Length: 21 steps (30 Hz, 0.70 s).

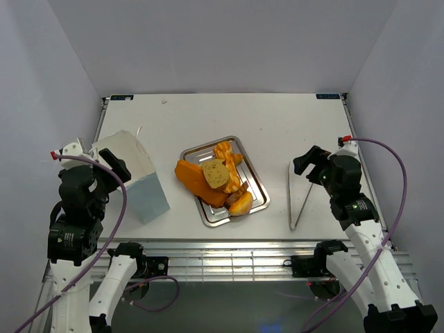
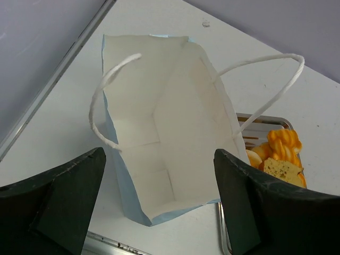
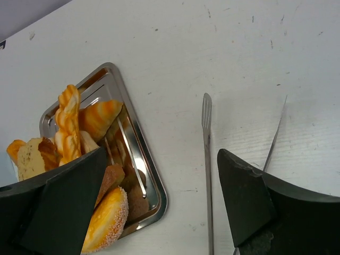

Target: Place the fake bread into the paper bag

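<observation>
White worktop (image 1: 277, 118) boxed in by pale grey walls on three sides, arm bases along near edge

Task items:
- Paper bag (image 1: 135, 177) found at left of worktop, well apart from fake bread, mouth open. Pale blue outside, white creased paper inside as seen from left wrist view (image 2: 159, 133). Thin white string handles (image 2: 106, 101) looped loosely over rim on both sides
- Fake bread (image 1: 211, 180) found heaped on silver metal tray (image 1: 258, 193) at centre of worktop, none in bag. Long orange loaf (image 1: 194, 182) lying across near-left of tray; tan piece (image 1: 215, 173) resting on top of it; twisted piece (image 1: 225, 151) toward far corner; rounded golden bun (image 1: 241, 203) at near-right corner. Same heap confirmed from right wrist view (image 3: 68, 119)

Other items:
- Metal tongs (image 1: 300, 201) lying flat on worktop right of tray, arms splayed toward far side, joined at near end

Tools:
- Left tool (image 2: 159, 154) positioned at bag's left side above its mouth, jaws spread wide, nothing gripped between them. Contact with bag rim not possible to confirm
- Right tool (image 3: 162, 154) raised above tongs to right of tray, jaws fully spread, nothing in hold, clear of both
</observation>
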{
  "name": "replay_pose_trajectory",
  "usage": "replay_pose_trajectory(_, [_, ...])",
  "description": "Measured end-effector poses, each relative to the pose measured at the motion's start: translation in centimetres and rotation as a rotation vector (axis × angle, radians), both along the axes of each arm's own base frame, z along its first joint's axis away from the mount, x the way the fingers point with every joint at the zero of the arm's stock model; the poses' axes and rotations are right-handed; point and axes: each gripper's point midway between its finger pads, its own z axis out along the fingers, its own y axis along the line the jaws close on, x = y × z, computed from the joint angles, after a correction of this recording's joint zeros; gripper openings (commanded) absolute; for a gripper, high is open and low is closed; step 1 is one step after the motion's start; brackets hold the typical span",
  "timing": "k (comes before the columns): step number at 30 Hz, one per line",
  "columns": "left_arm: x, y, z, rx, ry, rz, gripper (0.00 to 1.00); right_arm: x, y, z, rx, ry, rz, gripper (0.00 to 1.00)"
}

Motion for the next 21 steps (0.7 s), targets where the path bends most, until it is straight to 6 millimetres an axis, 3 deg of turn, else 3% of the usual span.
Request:
replay_pose_trajectory(6, [0.1, 0.3, -1.8, -0.022, 0.027, 0.036, 0.94, 0.0, -0.3, -0.2, -0.002, 0.007, -0.021, 0.90])
replay_pose_trajectory(15, [-1.4, 0.9, -1.8, -0.044, -0.032, 0.076, 0.93, -0.1, -2.6, -1.5, -0.091, 0.050, -0.114, 0.90])
replay_pose_trajectory(21, [-0.8, 0.8, -3.1, -0.050, -0.016, 0.079, 0.92, -0.6, -4.0, -3.0, -0.205, 0.085, -0.127, 0.90])
